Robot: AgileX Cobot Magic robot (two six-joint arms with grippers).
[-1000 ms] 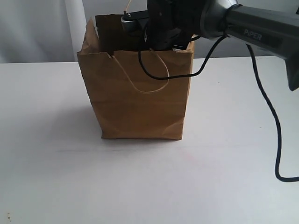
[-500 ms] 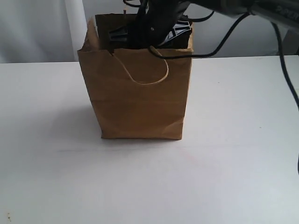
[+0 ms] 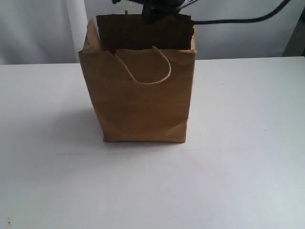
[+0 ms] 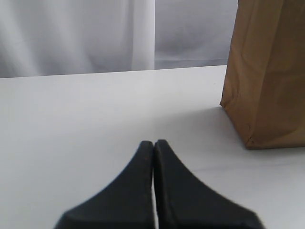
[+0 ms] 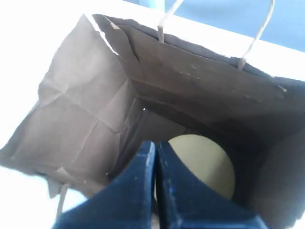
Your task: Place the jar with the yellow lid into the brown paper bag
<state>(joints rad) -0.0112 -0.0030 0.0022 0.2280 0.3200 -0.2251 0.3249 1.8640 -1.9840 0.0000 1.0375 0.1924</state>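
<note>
A white counter [image 3: 238,167] fills most of the exterior view, and a pale curtain [image 3: 38,28] hangs behind the bag. The brown paper bag [image 3: 138,105] stands upright on the counter, its mouth open, its top edge ragged and its inside dark. One looped paper handle [image 3: 147,71] hangs down the bag's front face, and a second handle rises from the bag's far edge.

Just above the bag's mouth, at the top edge of the exterior view, is the dark end of the right arm [image 3: 159,7]. Most of the arm is cut off by the frame. A black cable [image 3: 238,20] runs away from it, above and to the side of the bag.

The right wrist view looks straight down into the bag [image 5: 86,114]. The right hand [image 5: 153,145] is over the bag's opening, its two dark fingers pressed together with nothing between them. Below it, on the bag's floor, lies the jar [image 5: 205,162]. Only its round pale-yellow lid shows, and the rest of the jar is hidden beneath it in the shadow. The hand is not gripping it.

The left hand [image 4: 153,143] sits low over the counter, apart from the bag [image 4: 269,71]. Its fingers are pressed together and hold nothing, and one lower corner of the bag stands ahead of it.
</note>
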